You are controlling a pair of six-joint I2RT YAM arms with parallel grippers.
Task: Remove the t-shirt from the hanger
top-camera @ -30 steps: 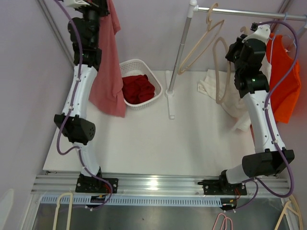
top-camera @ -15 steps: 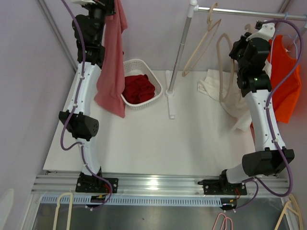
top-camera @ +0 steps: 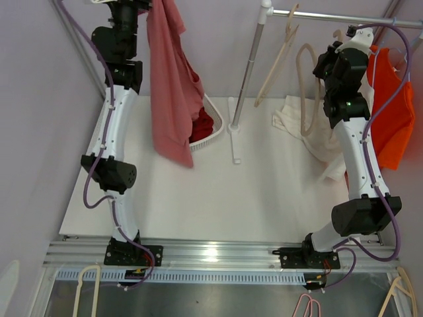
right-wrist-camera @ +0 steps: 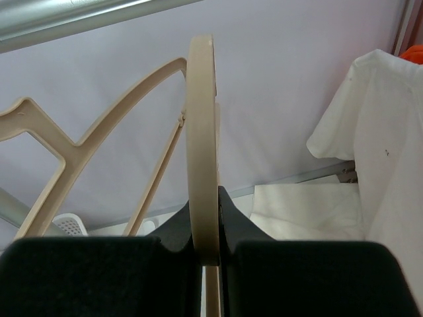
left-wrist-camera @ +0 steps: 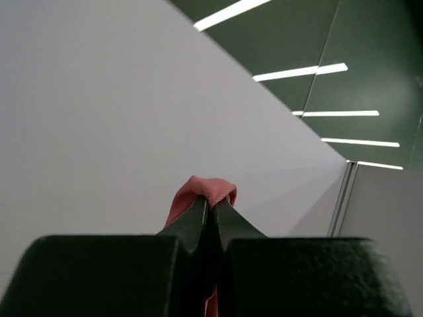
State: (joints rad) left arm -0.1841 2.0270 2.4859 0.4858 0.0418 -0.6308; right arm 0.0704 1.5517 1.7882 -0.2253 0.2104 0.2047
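A: Where is the shirt?

B: The salmon-red soft fabric t-shirt [top-camera: 173, 86] hangs in the upper left of the top view as a long, limp, creased drape. Its top is pinched in the left end effector [left-wrist-camera: 210, 210], whose black fingers press together on a small rounded fold of the cloth. The lower hem dangles in front of the white plastic lattice basket [top-camera: 213, 135], which holds crumpled dark red cloth [top-camera: 202, 123].

A: And the hanger?

B: The smooth beige plastic hanger [right-wrist-camera: 201, 132] is at the upper right, well apart from the shirt. The right end effector [right-wrist-camera: 210, 221] is clamped on its curved, flat-sided bar, black jaws tight against both faces. It sits below the shiny metal rail [top-camera: 344, 18].

A: Anything else there?

B: A second beige hanger [top-camera: 277, 59] hooks on that rail. A crumpled white cloth [top-camera: 291, 115] lies on the matte white tabletop [top-camera: 251, 198]. An orange garment [top-camera: 391, 112] hangs at the far right edge.
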